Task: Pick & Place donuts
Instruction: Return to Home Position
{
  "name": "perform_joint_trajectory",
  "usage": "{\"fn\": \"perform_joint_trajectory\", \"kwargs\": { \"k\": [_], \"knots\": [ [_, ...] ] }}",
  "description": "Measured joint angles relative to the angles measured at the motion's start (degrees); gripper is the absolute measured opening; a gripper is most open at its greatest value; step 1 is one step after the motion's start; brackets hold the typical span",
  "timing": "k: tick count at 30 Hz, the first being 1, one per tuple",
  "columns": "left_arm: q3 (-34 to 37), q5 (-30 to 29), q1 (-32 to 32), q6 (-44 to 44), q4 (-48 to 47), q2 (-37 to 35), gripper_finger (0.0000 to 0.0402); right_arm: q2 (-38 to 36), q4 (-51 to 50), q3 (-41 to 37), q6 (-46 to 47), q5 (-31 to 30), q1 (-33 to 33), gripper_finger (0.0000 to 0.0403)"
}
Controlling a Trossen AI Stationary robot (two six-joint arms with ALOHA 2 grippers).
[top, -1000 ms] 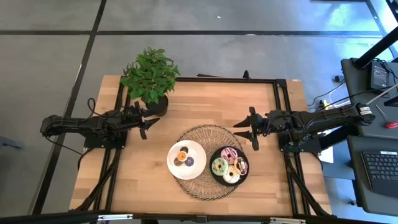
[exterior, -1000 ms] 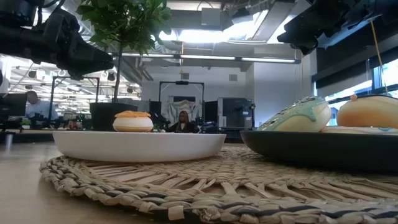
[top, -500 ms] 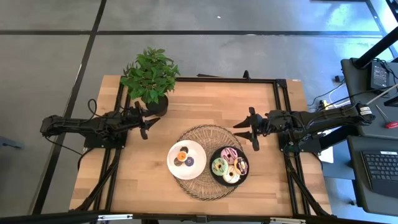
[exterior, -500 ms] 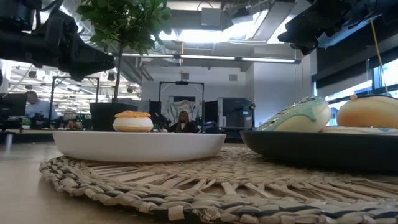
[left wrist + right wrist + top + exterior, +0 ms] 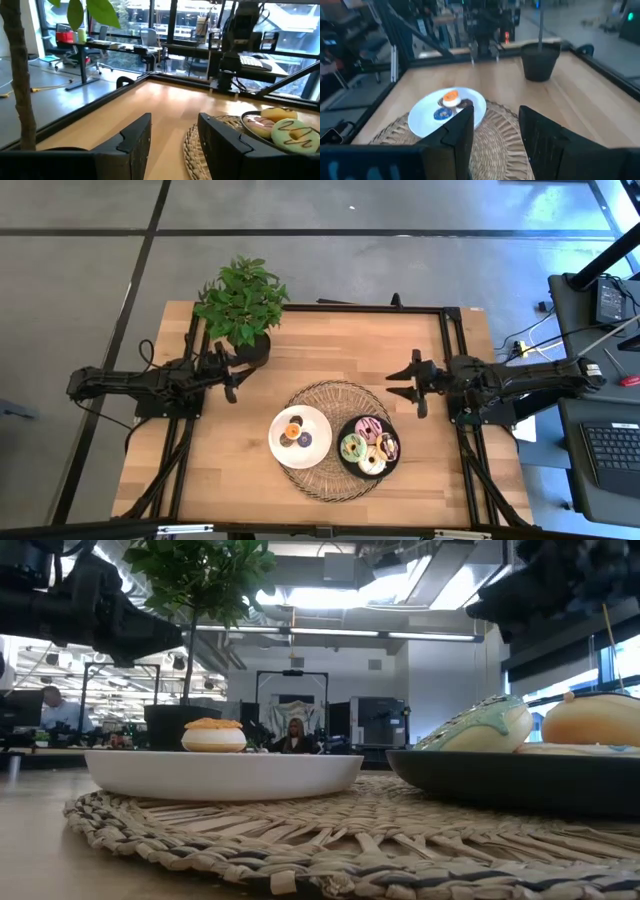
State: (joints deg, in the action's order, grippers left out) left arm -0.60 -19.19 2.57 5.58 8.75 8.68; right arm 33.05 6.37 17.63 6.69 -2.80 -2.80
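Note:
Small ring donuts lie on two plates on a round woven mat [image 5: 335,438]. The white plate [image 5: 318,442] holds tiny orange [image 5: 451,96], purple [image 5: 441,114] and brown [image 5: 465,104] ones. The black plate [image 5: 344,463] holds a green [image 5: 352,447], a pink [image 5: 368,428], a cream [image 5: 372,463] and a chocolate [image 5: 389,446] donut. My left gripper [image 5: 238,378] hovers open, left of the mat and beside the plant pot. My right gripper [image 5: 398,386] hovers open at the mat's far right rim. Neither touches anything.
A potted green plant [image 5: 240,305] stands at the table's far left, close to my left gripper. Black frame rails [image 5: 452,350] run along the left, right and far sides. Bare wooden tabletop [image 5: 330,350] lies between the two arms, beyond the mat.
My right gripper has drawn back toward the table's right edge, off the mat's far rim. My left gripper has not moved. The donuts and plates have stayed put.

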Motion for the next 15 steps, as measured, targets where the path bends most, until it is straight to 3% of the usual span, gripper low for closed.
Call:
{"fn": "perform_joint_trajectory", "kwargs": {
  "k": [6, 15],
  "knots": [
    [0.0, 2.43, 0.0, 2.0, -0.39, 0.03, 0.0158, -7.56, 4.92, -8.41, -1.02, 0.03, 1.28, 0.0157],
    [0.0, 6.92, 0.0, 5.71, -2.01, 0.05, 0.016, -17.16, 3.94, -12.41, -2.63, 3.36, 5.19, 0.0157]
  ]
}}
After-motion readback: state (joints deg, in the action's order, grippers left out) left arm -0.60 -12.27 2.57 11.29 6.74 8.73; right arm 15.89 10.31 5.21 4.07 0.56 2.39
